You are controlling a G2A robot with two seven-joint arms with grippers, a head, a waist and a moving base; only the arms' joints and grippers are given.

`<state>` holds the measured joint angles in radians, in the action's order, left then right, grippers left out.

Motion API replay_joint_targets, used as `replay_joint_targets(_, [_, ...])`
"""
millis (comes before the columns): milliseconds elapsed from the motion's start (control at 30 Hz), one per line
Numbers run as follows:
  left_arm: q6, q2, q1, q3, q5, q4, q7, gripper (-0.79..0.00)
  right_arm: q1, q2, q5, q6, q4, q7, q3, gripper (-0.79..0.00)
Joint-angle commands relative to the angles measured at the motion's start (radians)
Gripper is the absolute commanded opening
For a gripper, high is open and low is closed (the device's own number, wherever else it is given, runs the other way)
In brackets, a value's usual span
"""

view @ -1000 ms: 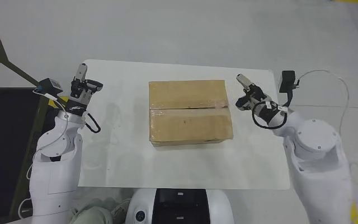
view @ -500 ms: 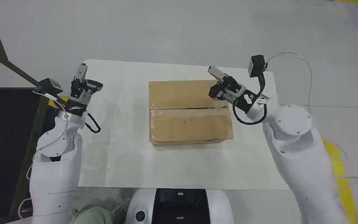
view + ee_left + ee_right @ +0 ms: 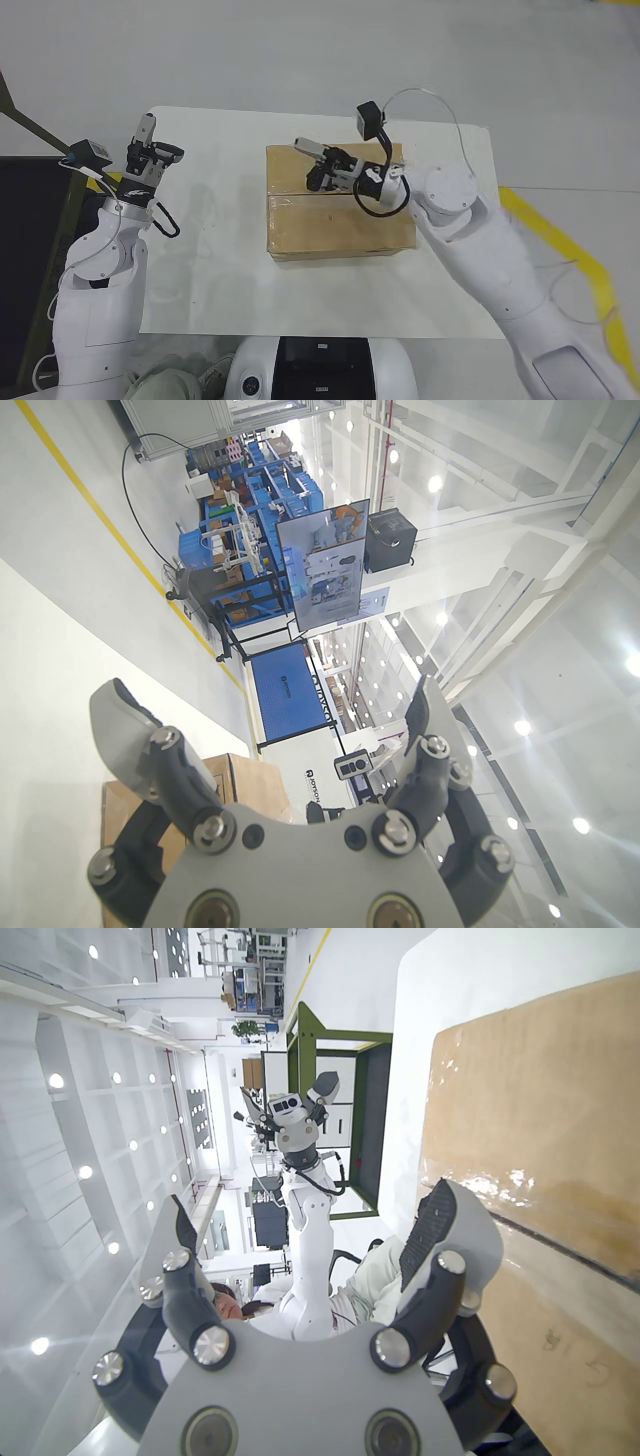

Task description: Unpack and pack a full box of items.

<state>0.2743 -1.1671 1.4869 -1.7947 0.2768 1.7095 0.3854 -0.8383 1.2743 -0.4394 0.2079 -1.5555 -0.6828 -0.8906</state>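
The white tabletop carries the closed, taped cardboard box. Its far half lies just under the right jaws (spread, gripping nothing) and well apart from the left jaws, likewise spread and empty.

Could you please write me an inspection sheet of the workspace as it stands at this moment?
Surface: white table, bare around the box.
Job's things: one cardboard box at the table's middle, closed, centre seam taped.
Clutter: nothing seen.
Grippers: right gripper open and empty, over the box's far flap; left gripper open and empty, raised at the table's left edge.
Cables: white cable arcs from the right wrist over the table; black cable loop hangs on the left arm.
Surroundings: green-framed rack to the left of the table; yellow floor line to the right.
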Motion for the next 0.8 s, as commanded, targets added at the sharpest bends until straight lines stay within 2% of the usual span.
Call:
replay_joint_targets(0, [0.000, 0.000, 0.000, 0.000, 0.000, 0.000, 0.000, 0.000, 0.021, 0.014, -0.024, -0.027, 0.034, -0.002, 0.033, 0.000])
replay_joint_targets(300, [0.000, 0.000, 0.000, 0.000, 0.000, 0.000, 0.000, 0.000, 0.098, 0.072, -0.066, -0.086, 0.153, -0.021, 0.157, 0.000])
replay_joint_targets(767, [0.000, 0.000, 0.000, 0.000, 0.000, 0.000, 0.000, 0.000, 0.202, 0.157, -0.113, -0.122, 0.341, -0.034, 0.261, 0.000])
